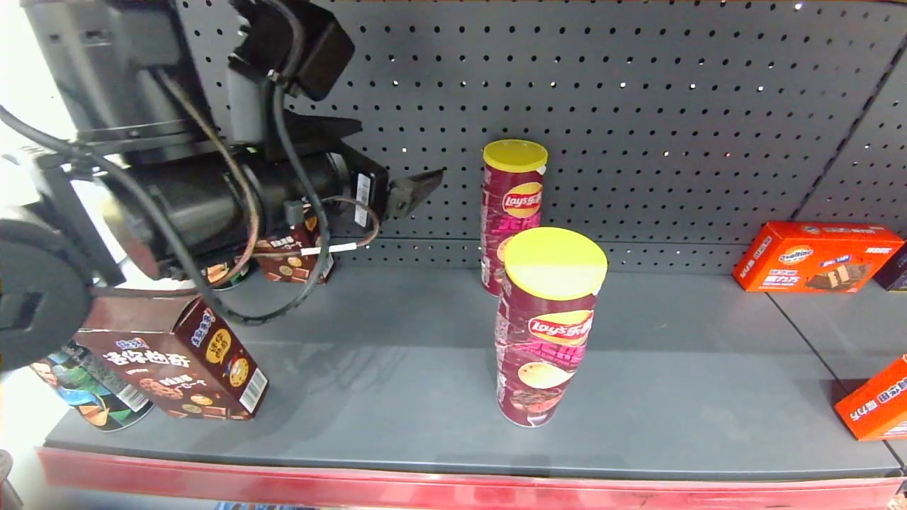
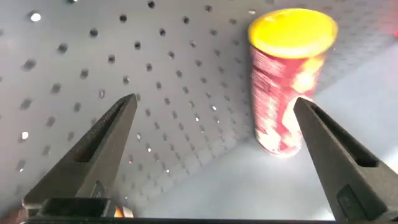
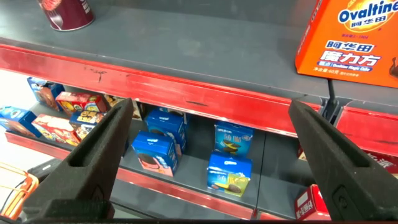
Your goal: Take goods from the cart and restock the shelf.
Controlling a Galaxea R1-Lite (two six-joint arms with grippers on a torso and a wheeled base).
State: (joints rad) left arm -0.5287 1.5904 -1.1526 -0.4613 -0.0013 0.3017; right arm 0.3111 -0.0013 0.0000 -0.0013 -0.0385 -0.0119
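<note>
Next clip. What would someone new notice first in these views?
Two maroon chip cans with yellow lids stand upright on the grey shelf: the front can mid-shelf and the rear can by the pegboard. The left pincer hangs open and empty, with the rear can ahead of it. An orange box stands at the far right.

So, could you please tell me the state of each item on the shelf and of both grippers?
Rear maroon cardboard can with yellow lid: upright, lid on.
Front maroon cardboard can with yellow lid: upright, lid on.
Brown cardboard cookie box: standing upright, closed.
Orange cardboard box at the back: standing on its long edge, closed.
Left gripper: fingers open, empty.
Right gripper: fingers open, empty.
</note>
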